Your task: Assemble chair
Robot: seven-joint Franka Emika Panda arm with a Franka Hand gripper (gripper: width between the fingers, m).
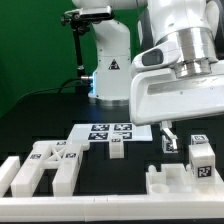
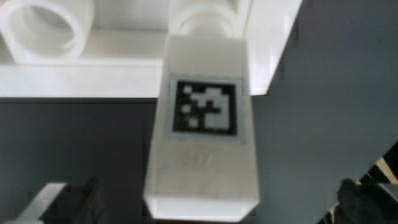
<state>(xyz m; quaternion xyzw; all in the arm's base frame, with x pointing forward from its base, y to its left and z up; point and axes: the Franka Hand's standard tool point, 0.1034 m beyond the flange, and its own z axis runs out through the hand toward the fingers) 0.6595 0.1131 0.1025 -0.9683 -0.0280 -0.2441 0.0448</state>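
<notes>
The chair's white tagged parts lie spread over the dark table. In the wrist view a long white bar (image 2: 208,120) with one square tag lies between my open gripper's (image 2: 222,205) dark fingers (image 2: 75,200), with gaps on both sides. Its far end meets a white part with round holes (image 2: 54,40). In the exterior view the gripper (image 1: 168,142) hangs well above the table, beside a tagged block (image 1: 199,157) and behind a notched white part (image 1: 172,181). A frame-like group of parts (image 1: 50,165) lies at that view's left, and a small cube (image 1: 117,150) sits in the middle.
The marker board (image 1: 112,130) lies flat behind the small cube. A low white border rail (image 1: 100,205) runs along the front edge. The robot's base (image 1: 108,65) stands at the back.
</notes>
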